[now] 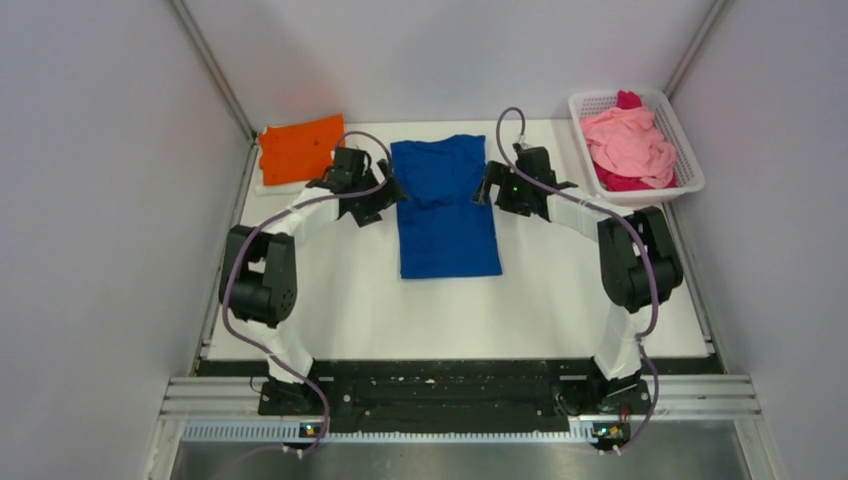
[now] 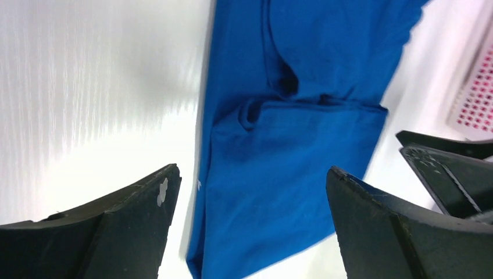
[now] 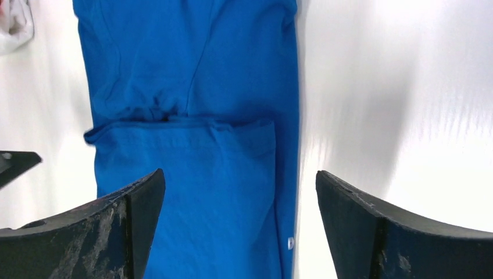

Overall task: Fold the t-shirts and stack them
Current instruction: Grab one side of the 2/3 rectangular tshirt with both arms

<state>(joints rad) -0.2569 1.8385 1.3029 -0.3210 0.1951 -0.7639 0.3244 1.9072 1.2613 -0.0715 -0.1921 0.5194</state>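
Top external: royal-blue cloth t-shirt (image 1: 447, 205) mid-fold; left fingers (image 2: 134, 232) at 9, right fingers (image 3: 372, 232) at 3, apart, empty. Next: grasp hem, fold crosswise.

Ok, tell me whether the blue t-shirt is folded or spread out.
Partly folded. The blue t-shirt lies as a broad rectangle, with a cloth edge crossing its middle where layers overlap.

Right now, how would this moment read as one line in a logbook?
blue t-shirt: part-folded, mid-table | left gripper: open, at its edge | right gripper: open, at its edge | orange t-shirt: folded, far-left corner
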